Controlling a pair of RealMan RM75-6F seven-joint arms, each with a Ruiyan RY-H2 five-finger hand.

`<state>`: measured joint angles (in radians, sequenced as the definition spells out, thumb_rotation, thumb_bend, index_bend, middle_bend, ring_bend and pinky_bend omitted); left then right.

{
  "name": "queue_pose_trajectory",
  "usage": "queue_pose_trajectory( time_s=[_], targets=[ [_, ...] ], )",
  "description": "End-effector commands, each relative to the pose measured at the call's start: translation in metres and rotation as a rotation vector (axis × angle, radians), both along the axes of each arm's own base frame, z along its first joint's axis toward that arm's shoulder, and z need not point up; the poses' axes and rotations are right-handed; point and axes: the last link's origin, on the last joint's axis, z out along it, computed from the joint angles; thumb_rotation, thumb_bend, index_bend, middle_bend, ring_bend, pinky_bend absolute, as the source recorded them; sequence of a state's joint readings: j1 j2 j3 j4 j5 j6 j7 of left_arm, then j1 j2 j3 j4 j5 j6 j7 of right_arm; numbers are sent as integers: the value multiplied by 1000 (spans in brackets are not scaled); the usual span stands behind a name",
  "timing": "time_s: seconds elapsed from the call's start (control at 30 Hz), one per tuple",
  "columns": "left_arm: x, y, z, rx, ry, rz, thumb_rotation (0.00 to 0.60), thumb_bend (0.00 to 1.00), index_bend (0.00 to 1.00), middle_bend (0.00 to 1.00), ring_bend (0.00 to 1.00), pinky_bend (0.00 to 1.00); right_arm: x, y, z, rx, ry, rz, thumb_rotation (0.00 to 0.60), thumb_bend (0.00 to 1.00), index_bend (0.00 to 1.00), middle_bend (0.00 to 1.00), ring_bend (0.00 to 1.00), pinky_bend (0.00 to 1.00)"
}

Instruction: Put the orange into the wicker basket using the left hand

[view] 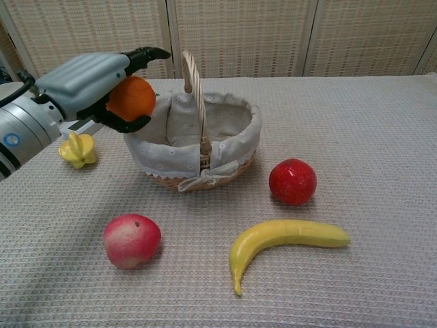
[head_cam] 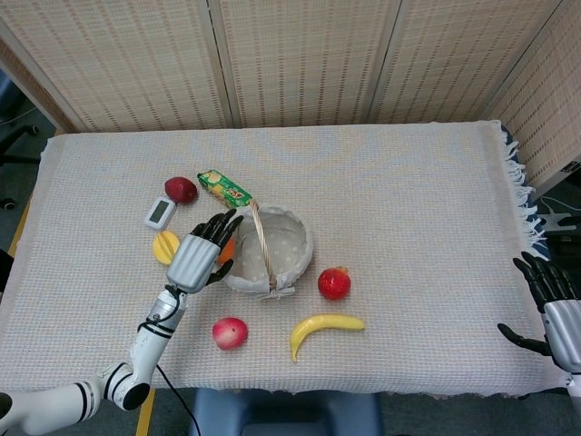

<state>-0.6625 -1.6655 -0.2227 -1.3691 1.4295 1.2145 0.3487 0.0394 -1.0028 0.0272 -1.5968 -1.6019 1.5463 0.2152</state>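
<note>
**Observer:** Where is the fruit right now?

**Me:** I am holding the round orange [view: 130, 98] in my left hand [view: 92, 80], fingers curled around it from above and below. It is hanging off the tabletop [head_cam: 408, 200], just over the left rim of the cloth-lined wicker basket [view: 232, 140], not yet above the open middle.

**Observer:** And the other hand?

**Me:** My right hand [head_cam: 556, 309] is idling at the far right edge of the tabletop, fingers spread, holding nothing.

**Observer:** What are you worrying about from here?

**Me:** Mostly the tall wicker handle [view: 193, 89] arching over the basket. I am judging that if I am carrying the orange straight across, my fingers may catch it and tip or drag the basket, which looks light.

**Observer:** Anything else?

**Me:** Letting go too soon. The orange is sitting over the rim, so I am guessing it could strike the cloth edge and roll off outside, toward the small yellow star-shaped fruit [view: 77, 149] or the pink-red peach [view: 132, 240] in front.

**Observer:** So?

**Me:** I am thinking it needs bringing further in, on the near side of the handle, before the fingers are opening.
</note>
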Motion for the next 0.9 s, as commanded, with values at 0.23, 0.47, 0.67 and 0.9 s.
queue_pose_trajectory(
  time_s=[0.23, 0.47, 0.67, 0.9],
  targets=[
    [4, -3, 4, -11, -5, 4, 600, 367, 0, 0, 5, 231, 0, -1, -2, 5, 10, -2, 600, 29, 0, 0, 0, 61],
    [9, -6, 10, -1, -7, -6, 600, 366, 0, 0, 0, 209, -1, 0, -1, 3, 12, -2, 600, 29, 0, 0, 0, 61],
    [0, -4, 17, 28, 44, 24, 600, 369, 0, 0, 0, 208, -1, 0, -1, 5, 12, -1, 600, 29, 0, 0, 0, 61],
    [-62, -11, 42, 61, 241, 227, 600, 362, 0, 0, 0, 209, -1, 0, 0, 7, 7, 2, 600, 29, 0, 0, 0, 61]
  ],
)
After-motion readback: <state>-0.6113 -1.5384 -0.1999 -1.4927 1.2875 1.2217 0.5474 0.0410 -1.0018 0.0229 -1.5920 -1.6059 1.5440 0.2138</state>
